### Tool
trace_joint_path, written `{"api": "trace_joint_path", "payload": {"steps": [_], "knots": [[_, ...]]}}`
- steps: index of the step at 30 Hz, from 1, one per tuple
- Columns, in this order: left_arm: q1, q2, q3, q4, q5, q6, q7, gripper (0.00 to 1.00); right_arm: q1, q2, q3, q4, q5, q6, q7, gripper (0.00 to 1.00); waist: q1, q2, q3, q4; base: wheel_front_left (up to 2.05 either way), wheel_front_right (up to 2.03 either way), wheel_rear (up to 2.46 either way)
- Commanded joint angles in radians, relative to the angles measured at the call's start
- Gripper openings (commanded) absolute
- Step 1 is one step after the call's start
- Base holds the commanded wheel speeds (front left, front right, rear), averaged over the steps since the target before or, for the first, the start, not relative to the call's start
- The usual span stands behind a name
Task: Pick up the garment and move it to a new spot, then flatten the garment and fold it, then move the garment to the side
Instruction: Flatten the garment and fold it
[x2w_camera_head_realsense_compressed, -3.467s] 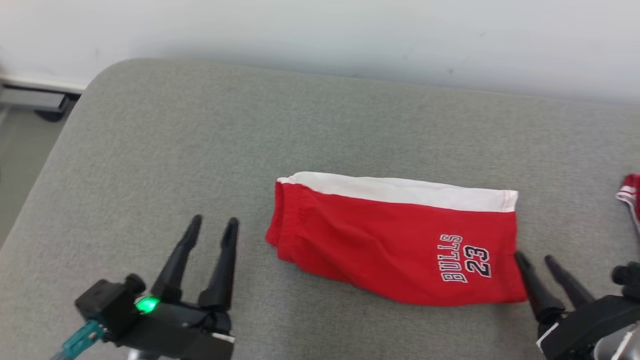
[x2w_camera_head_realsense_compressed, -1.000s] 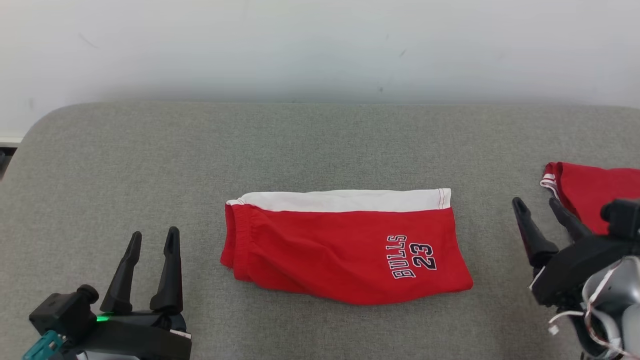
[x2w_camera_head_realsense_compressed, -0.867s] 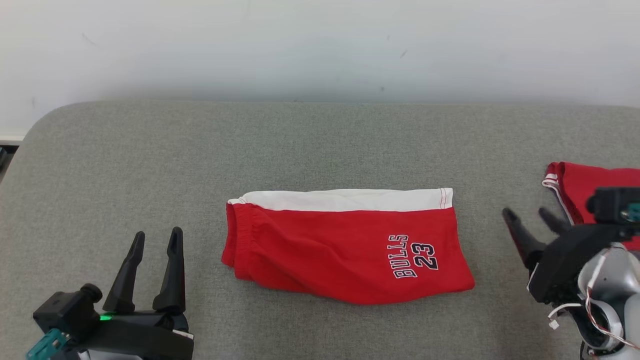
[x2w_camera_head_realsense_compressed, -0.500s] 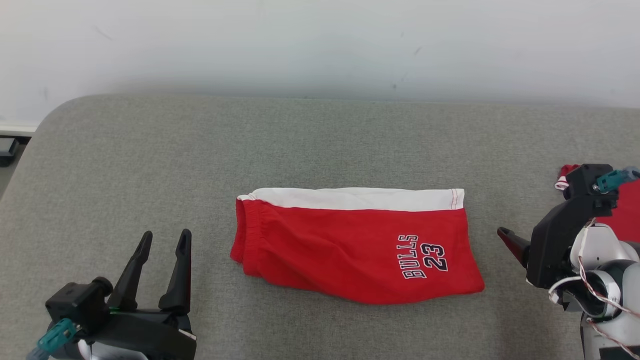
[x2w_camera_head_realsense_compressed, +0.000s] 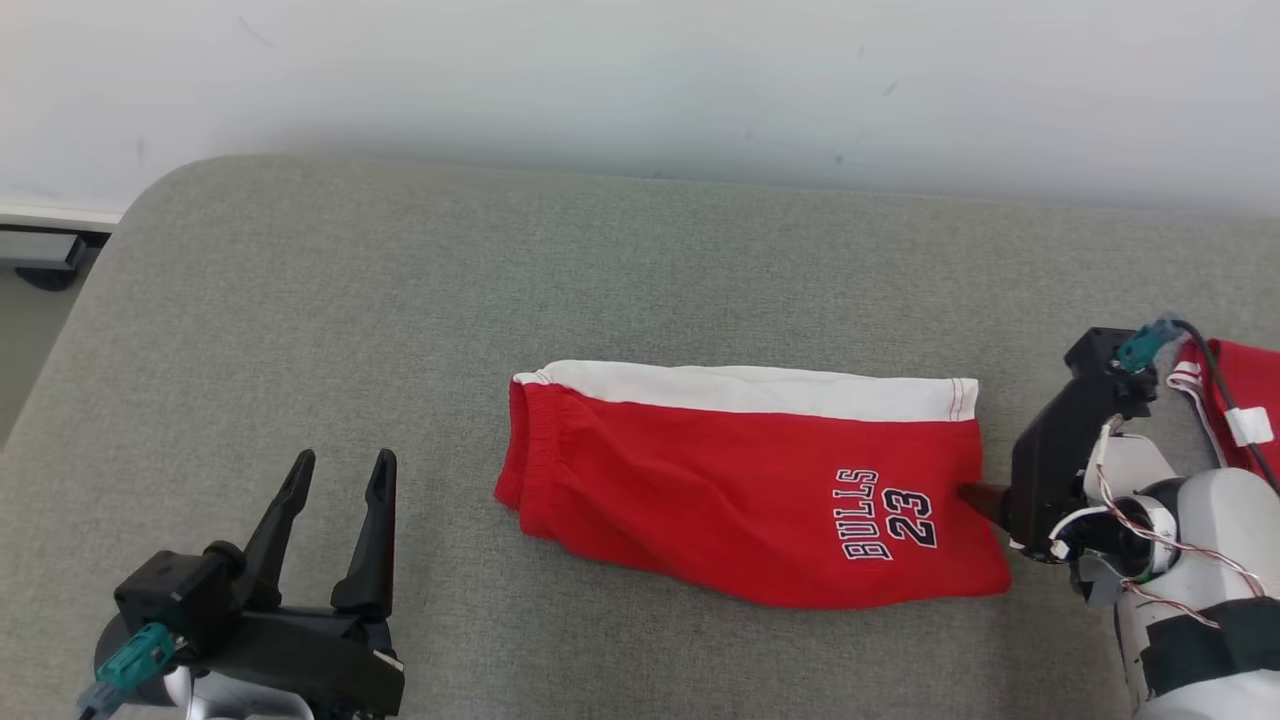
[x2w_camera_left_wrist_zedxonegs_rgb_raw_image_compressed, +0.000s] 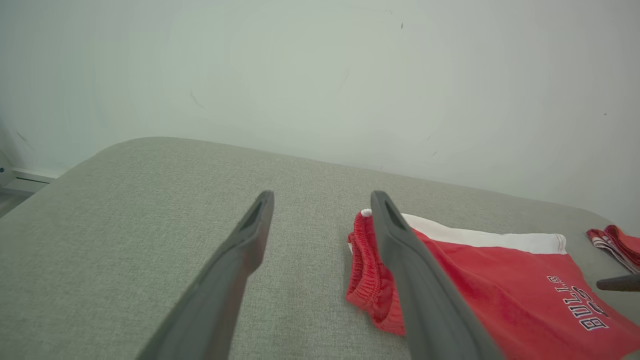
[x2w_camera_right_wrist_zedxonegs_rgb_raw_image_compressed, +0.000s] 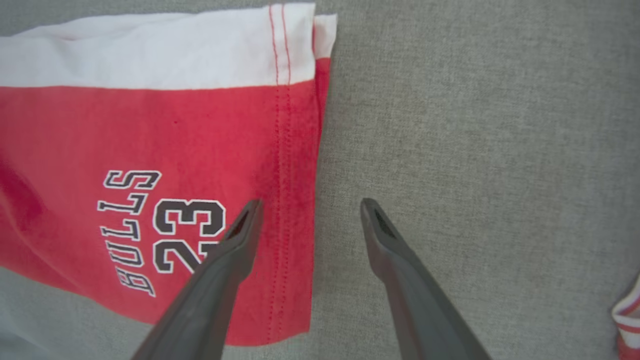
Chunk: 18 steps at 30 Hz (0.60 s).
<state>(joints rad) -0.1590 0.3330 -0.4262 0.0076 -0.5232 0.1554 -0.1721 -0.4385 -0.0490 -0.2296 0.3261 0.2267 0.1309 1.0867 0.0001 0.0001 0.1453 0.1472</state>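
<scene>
The garment (x2w_camera_head_realsense_compressed: 740, 480) is a pair of red shorts with a white band and "BULLS 23" print, lying folded flat at the middle of the grey padded surface (x2w_camera_head_realsense_compressed: 400, 300). My right gripper (x2w_camera_right_wrist_zedxonegs_rgb_raw_image_compressed: 307, 205) points down over its right hem, open. One finger is above the red cloth and the other above the bare surface, holding nothing. In the head view one dark fingertip (x2w_camera_head_realsense_compressed: 972, 491) pokes out at the hem from under the wrist. My left gripper (x2w_camera_head_realsense_compressed: 341, 462) stands open and empty, left of the waistband (x2w_camera_left_wrist_zedxonegs_rgb_raw_image_compressed: 367, 270) and apart from it.
Another red garment (x2w_camera_head_realsense_compressed: 1240, 400) with white trim lies at the surface's right edge, just behind my right wrist. A white wall (x2w_camera_head_realsense_compressed: 600, 80) runs along the far side. The surface's rounded left corner drops to the floor (x2w_camera_head_realsense_compressed: 30, 330).
My right arm has swung in and turned its fingers down over the garment's right hem. The left gripper has stayed open in place. The head camera has shifted.
</scene>
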Motion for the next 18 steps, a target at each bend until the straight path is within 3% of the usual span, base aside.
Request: {"api": "trace_joint_path", "payload": {"steps": [1, 15, 16, 17, 18], "knots": [[-0.004, 0.000, 0.005, -0.004, -0.010, 0.000, -0.003, 1.00, -0.021, -0.003, 0.014, 0.035, 0.012, -0.001, -0.011, 1.00, -0.0001, -0.0001, 0.002, 0.009, 0.00, 0.00, 0.00], [-0.003, 0.000, -0.001, 0.000, -0.030, -0.010, -0.008, 1.00, -0.086, -0.003, 0.038, 0.199, 0.000, -0.001, -0.028, 1.00, -0.0001, -0.0001, 0.001, 0.033, 0.00, 0.00, 0.00], [-0.003, -0.001, -0.002, 0.001, -0.032, -0.011, -0.009, 1.00, -0.092, -0.003, 0.039, 0.211, -0.002, -0.001, -0.028, 0.85, -0.0001, -0.0001, 0.000, 0.035, 0.00, 0.00, 0.00], [-0.004, -0.001, -0.003, 0.003, -0.033, -0.012, -0.009, 1.00, -0.097, -0.003, 0.040, 0.221, -0.002, -0.001, -0.027, 0.58, -0.0001, -0.0001, 0.000, 0.036, 0.00, 0.00, 0.00], [-0.005, -0.002, -0.004, 0.004, -0.034, -0.013, -0.009, 1.00, -0.101, -0.003, 0.039, 0.231, -0.004, -0.001, -0.028, 0.44, -0.0001, -0.0001, -0.001, 0.038, 0.00, 0.00, 0.00]]}}
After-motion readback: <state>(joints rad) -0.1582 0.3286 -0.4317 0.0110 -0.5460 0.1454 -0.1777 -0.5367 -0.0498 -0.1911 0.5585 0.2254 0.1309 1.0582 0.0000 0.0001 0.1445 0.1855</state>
